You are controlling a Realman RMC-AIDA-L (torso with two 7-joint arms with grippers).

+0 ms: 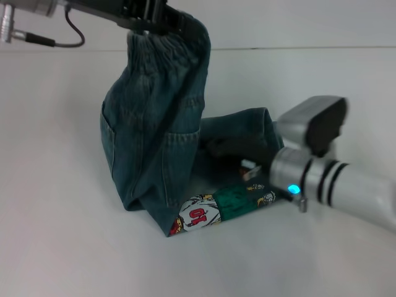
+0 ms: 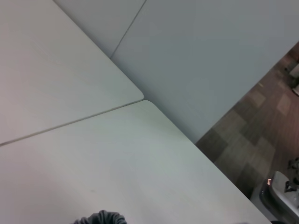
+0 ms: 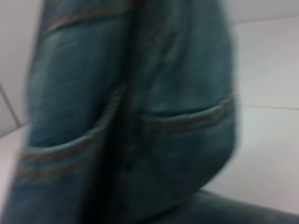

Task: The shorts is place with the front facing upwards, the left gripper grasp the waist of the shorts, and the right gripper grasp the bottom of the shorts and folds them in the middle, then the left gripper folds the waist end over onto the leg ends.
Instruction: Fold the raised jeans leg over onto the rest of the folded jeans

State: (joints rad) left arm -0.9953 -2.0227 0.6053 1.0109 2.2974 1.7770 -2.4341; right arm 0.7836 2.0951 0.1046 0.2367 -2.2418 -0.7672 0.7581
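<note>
Two tools act on the shorts (image 1: 154, 142). Left tool (image 1: 151, 21), above the shorts, is clamped on the gathered waistband (image 1: 176, 37), holding that end up off the table (image 1: 55, 185). Right tool (image 1: 247, 162) lies low beside the leg ends (image 1: 247, 124), reaching into the denim; its finger gap cannot be told. Cartoon patch (image 1: 216, 210) lies on the table under the raised fabric.

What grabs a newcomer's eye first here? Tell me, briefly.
The shorts, hoisted by the waistband under the left end effector at the top of the head view, lower part still on the table. Next, the cartoon patch at the front, beside the right arm's glowing cuff.
</note>
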